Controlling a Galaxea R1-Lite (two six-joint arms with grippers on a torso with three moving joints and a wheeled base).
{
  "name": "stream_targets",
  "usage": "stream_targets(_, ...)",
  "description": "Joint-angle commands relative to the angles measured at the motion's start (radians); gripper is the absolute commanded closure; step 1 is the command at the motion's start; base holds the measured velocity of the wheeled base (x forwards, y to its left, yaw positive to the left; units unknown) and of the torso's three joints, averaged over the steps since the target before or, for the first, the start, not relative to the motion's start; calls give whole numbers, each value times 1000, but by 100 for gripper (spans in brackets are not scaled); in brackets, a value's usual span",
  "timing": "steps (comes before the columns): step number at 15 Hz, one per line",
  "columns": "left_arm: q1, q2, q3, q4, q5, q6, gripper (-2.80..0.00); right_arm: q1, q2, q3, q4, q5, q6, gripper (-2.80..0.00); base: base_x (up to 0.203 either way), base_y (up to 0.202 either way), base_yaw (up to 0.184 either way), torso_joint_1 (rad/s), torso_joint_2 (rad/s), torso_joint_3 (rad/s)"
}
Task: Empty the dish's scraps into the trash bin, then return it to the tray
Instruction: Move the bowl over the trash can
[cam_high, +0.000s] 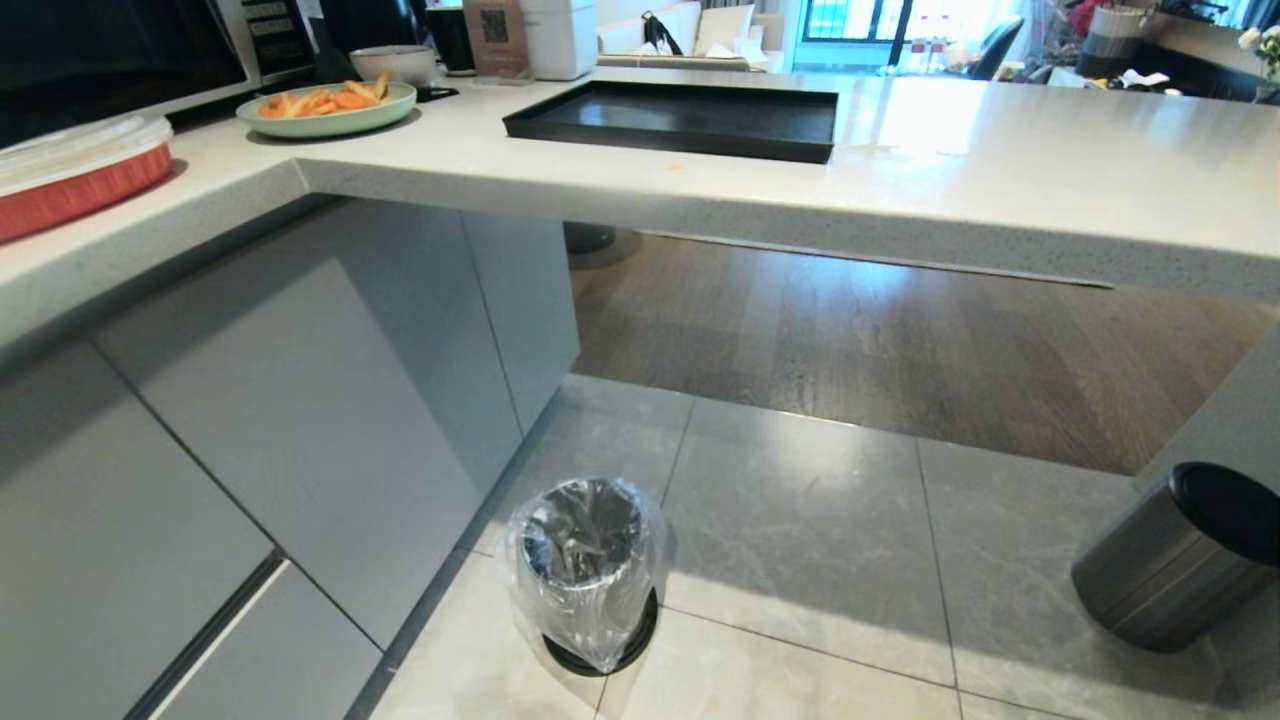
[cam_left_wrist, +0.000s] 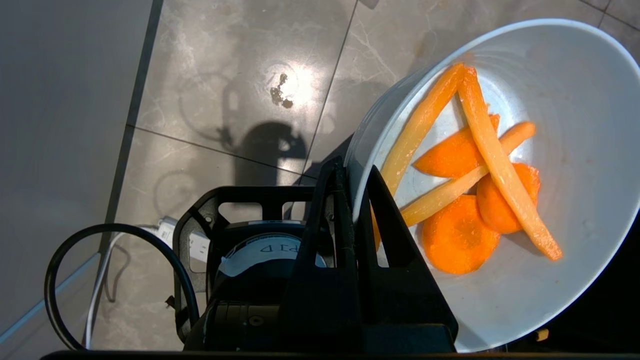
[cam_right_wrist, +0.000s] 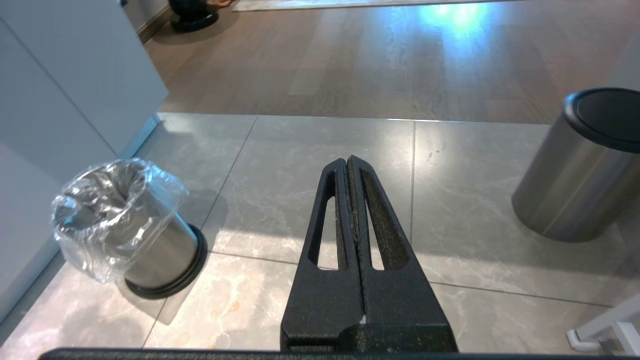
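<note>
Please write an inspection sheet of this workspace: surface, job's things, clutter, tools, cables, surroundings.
Surface: pale counter; grey tiled floor.
Job's things: dish with scraps in left tool; trash bin on floor; tray bare on counter.
Clutter: green plate of food, red container.
Tools: left shut on dish rim; right tool shut, empty.
Cables: black loop, white cord by the left arm.
Surroundings: dark steel bin, grey cabinets.

Before me a pale speckled counter (cam_high: 900, 190) juts over grey cabinet doors (cam_high: 300, 420). Below, grey marbled floor tiles (cam_high: 800, 540) meet dark wood planks (cam_high: 850, 340). Daylight pours through far windows (cam_high: 850, 18), glaring off the countertop.
</note>
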Motion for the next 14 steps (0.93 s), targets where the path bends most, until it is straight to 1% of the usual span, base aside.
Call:
stream_targets(1,-4,1,0,3,-1,-4,0,1,0,0,-1,-1,0,0,0,0,0,0,0,0)
stream_targets(10,-10,-2,0,-23,-2,-2,0,1,1,0,-1,1,0,0,0,0,0,0,0,0)
stream_targets(13,-10,-2,0,-23,-2,-2,0,1,0,0,-1,0,0,0,-99,0,-1,0,3,2)
stream_targets(14,-10,-2,0,-23,-1,-2,0,1,1,0,-1,0,0,0,0,0,0,0,0,0)
